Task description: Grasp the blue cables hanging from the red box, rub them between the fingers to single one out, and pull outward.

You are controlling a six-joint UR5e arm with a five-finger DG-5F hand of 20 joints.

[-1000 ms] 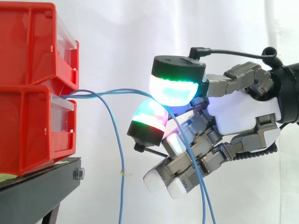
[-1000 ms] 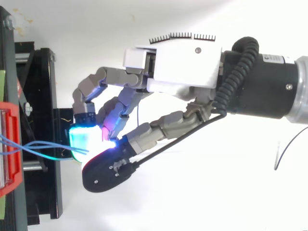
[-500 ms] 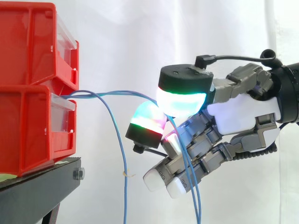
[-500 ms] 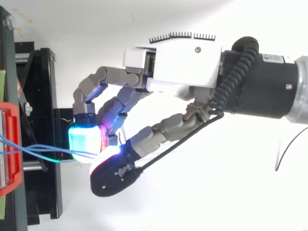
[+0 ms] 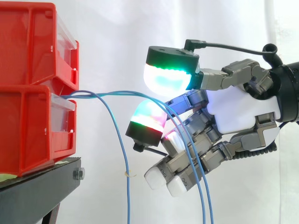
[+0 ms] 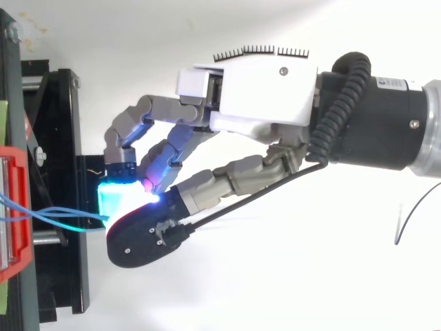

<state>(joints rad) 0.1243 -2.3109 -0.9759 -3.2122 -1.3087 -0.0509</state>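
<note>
The hand (image 5: 238,109) is curling around two of the blue cables (image 5: 112,92), loosely catching them between the green-glowing thumb pad (image 5: 166,78) and a fingertip pad (image 5: 148,114) underneath. They're coming out of the lower red bin (image 5: 28,130) on the black stand (image 5: 37,191) and trailing down past the fingers. A third cable (image 5: 122,158) is just dangling free near the bin.

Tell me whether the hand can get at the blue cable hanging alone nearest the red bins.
Probably yes. That lone cable hangs free in open air between the red bins and the hand, with nothing blocking it. The hand would have to move toward the bins with the two other cables draped across it.
</note>
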